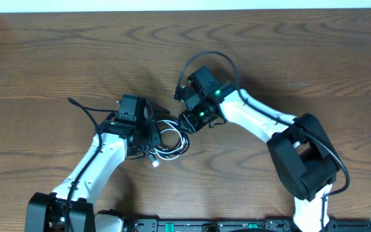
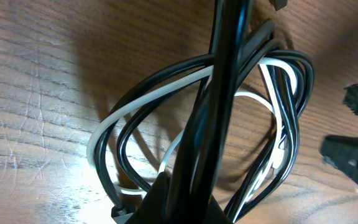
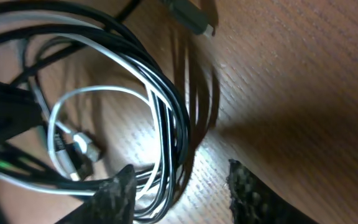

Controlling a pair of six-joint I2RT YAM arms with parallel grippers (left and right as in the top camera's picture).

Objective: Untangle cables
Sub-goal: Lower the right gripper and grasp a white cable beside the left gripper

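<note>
Cables [image 1: 172, 153], seemingly knotted, on table [image 1: 44, 51].

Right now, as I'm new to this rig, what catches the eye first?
A tangle of looped black cords with one white cord threaded through lies at the centre of the table. The left gripper sits shut amid the loops; the right gripper stands open at their edge.

Thin cables [image 1: 168, 138] lie tangled near the middle of a dark wood-grain surface [image 1: 57, 58]. Several black cords [image 2: 294, 124] loop together with one white cord [image 2: 104, 130]. A small white plug [image 1: 155, 164] rests at the pile's near side, and one stray black cord [image 1: 82, 107] trails left.
</note>
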